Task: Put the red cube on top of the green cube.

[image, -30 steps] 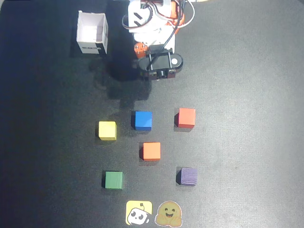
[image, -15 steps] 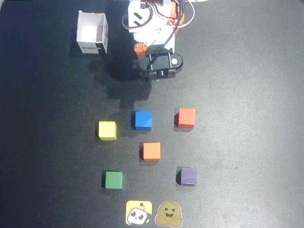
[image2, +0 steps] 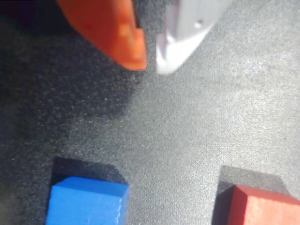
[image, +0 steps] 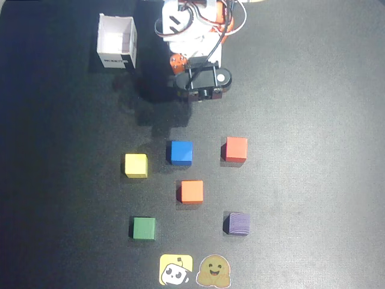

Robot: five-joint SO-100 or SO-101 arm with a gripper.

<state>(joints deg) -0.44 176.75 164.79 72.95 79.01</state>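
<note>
Opening step, by the look of it: nothing grasped yet. Two-finger gripper (image2: 150, 63) parked near the arm's base, tips nearly pressed together, holding nothing. Small matte red cube (image: 236, 149) sits free on the black mat, just ahead in the wrist view; small matte dark green cube (image: 144, 228) well apart, beyond the lighter orange cube (image: 191, 191). Next likely calls for spreading the fingers, reaching forward over red.

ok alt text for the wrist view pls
The gripper, one orange and one white fingertip nearly touching, hangs empty over dark matting. A blue cube sits at the lower left edge and the red cube at the lower right.
</note>
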